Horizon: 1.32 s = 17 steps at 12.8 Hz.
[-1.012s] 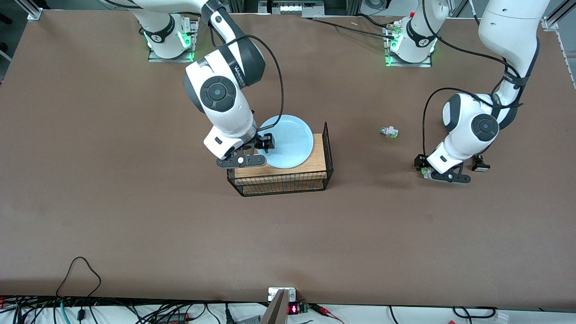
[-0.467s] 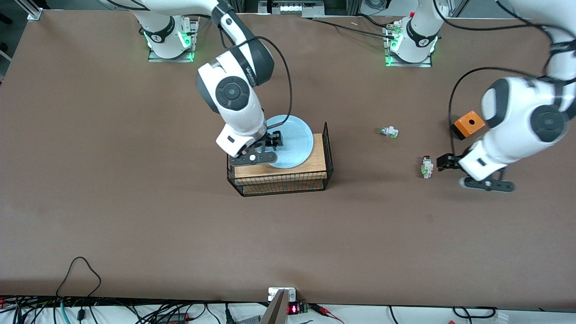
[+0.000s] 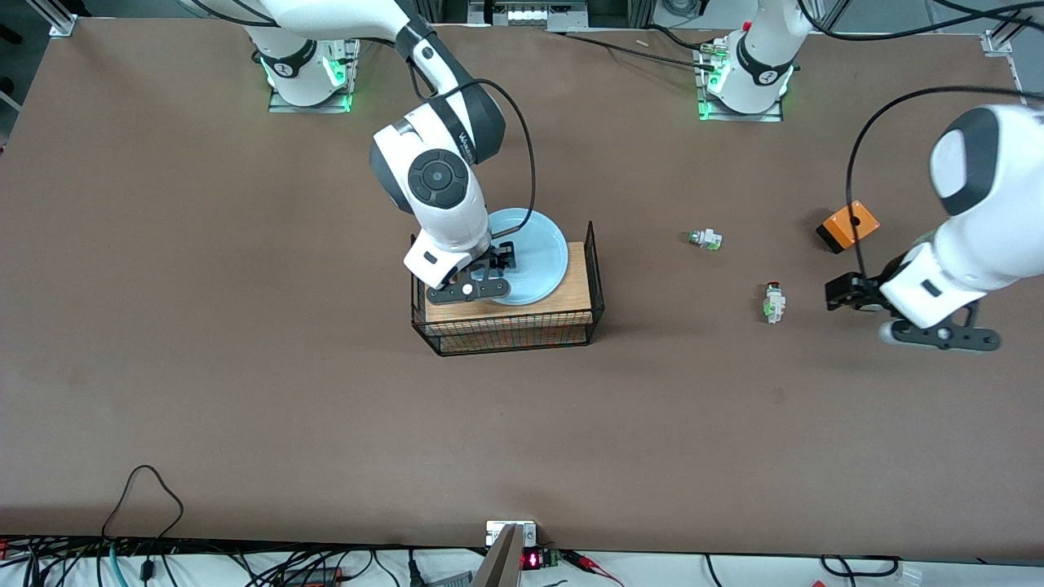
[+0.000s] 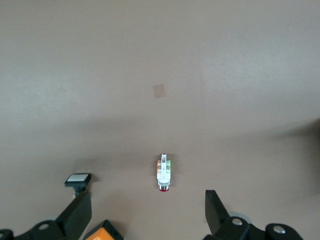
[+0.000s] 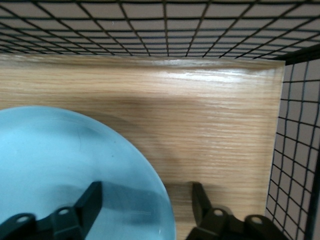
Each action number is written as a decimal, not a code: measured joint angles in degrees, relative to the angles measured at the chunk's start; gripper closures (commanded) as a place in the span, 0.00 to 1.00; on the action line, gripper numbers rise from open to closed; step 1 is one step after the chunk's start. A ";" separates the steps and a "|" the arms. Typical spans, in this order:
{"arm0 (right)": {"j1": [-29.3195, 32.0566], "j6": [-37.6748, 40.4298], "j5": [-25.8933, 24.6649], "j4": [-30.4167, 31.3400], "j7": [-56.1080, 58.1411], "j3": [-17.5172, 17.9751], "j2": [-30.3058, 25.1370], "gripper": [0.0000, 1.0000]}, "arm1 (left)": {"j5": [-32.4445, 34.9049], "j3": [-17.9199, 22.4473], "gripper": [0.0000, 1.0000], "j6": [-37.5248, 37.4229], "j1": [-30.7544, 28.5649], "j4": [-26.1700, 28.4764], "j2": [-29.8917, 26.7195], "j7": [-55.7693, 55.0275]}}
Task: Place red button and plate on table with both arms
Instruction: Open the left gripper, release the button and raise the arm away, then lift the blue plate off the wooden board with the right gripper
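Observation:
The red button (image 3: 772, 302) lies on the brown table (image 3: 245, 391), free of any gripper; it also shows in the left wrist view (image 4: 163, 175). My left gripper (image 3: 848, 293) is open and empty in the air, beside the button toward the left arm's end of the table; the left wrist view shows it open (image 4: 147, 214). The light blue plate (image 3: 534, 244) rests on the wood-topped wire rack (image 3: 506, 336). My right gripper (image 3: 499, 259) is open low over the plate's edge. In the right wrist view (image 5: 147, 205) one finger is over the plate (image 5: 60, 160), the other over the wood.
A white-green part (image 3: 705, 239) lies farther from the camera than the button. An orange box (image 3: 848, 226) sits near the left gripper and shows in the left wrist view (image 4: 102, 231). A black part with a white cap (image 4: 78, 180) lies beside it. The rack's wire wall (image 5: 295, 150) stands beside the right gripper.
My left gripper has let go of the red button, risen and pulled away toward the left arm's end of the table. My right gripper has shifted farther over the plate's edge.

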<state>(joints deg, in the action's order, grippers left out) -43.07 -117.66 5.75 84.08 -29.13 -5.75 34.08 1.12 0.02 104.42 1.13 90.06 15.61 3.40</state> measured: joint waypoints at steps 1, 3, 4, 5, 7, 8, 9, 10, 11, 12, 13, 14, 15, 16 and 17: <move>-0.01 0.05 0.00 -0.04 0.00 0.00 -0.10 0.58 | 0.00 0.09 0.00 -2.61 -0.05 -2.57 -0.02 -0.49; -0.01 1.03 0.00 -0.13 0.00 0.00 -0.25 0.81 | 0.00 0.05 0.00 -7.69 -0.08 -7.44 -0.08 -1.75; 0.01 2.68 -0.01 -0.20 0.00 -0.05 -0.49 0.87 | 0.00 -0.14 0.00 -10.05 -0.07 -9.24 -0.13 -2.75; 0.03 4.45 -0.01 -0.21 0.00 -0.07 -0.71 0.95 | 0.00 -0.33 0.00 -11.97 -0.04 -10.48 -0.37 -3.72; 0.02 6.67 -0.01 -0.39 0.00 -0.05 -1.04 1.00 | 0.00 -0.92 0.00 -14.25 0.00 -11.48 -1.95 -4.32; 0.01 6.95 -0.01 -0.38 0.00 -0.04 -1.09 1.00 | 0.00 -1.21 0.00 -15.09 0.01 -11.54 -3.18 -4.43; 0.03 6.97 0.00 -0.40 0.00 -0.04 -1.12 1.00 | 0.00 -1.26 0.00 -15.66 -0.02 -11.52 -4.34 -4.50; 0.05 6.98 0.00 -0.40 0.00 -0.04 -1.20 1.00 | 0.00 -1.23 0.00 -15.87 -0.16 -11.23 -5.36 -4.51; 0.11 7.09 0.02 -0.40 0.05 -0.04 -1.28 1.00 | 0.00 -1.22 0.00 -15.70 -0.34 -10.23 -6.37 -4.52; 0.17 7.70 0.07 -0.42 0.06 -0.05 -1.47 1.00 | 0.00 -1.21 0.00 -14.68 -0.49 -8.35 -7.60 -4.56; 0.23 8.92 0.08 -0.57 0.06 -0.09 -1.80 1.00 | 0.00 -1.21 0.00 -12.95 -0.55 -5.86 -8.95 -4.73; 0.34 10.29 0.09 -0.75 0.06 -0.19 -2.34 1.00 | 0.00 -1.20 0.00 -11.90 -0.58 -3.85 -10.04 -5.00; 0.59 11.59 0.10 -0.93 0.06 -0.30 -3.06 1.00 | 0.00 -1.16 0.00 -11.43 -0.60 -2.65 -10.70 -5.14; 1.12 12.79 0.11 -0.96 0.06 -0.32 -3.92 1.00 | 0.00 -1.09 0.00 -11.34 -0.62 -2.04 -11.08 -5.19; 1.81 14.01 0.48 -0.96 0.07 -0.32 -4.70 1.00 | 0.00 -1.02 0.00 -11.34 -0.64 -1.66 -11.32 -5.20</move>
<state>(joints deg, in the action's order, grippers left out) -41.26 -103.66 6.23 83.11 -29.06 -6.07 29.39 1.12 -1.00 93.09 0.49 88.40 4.29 -1.79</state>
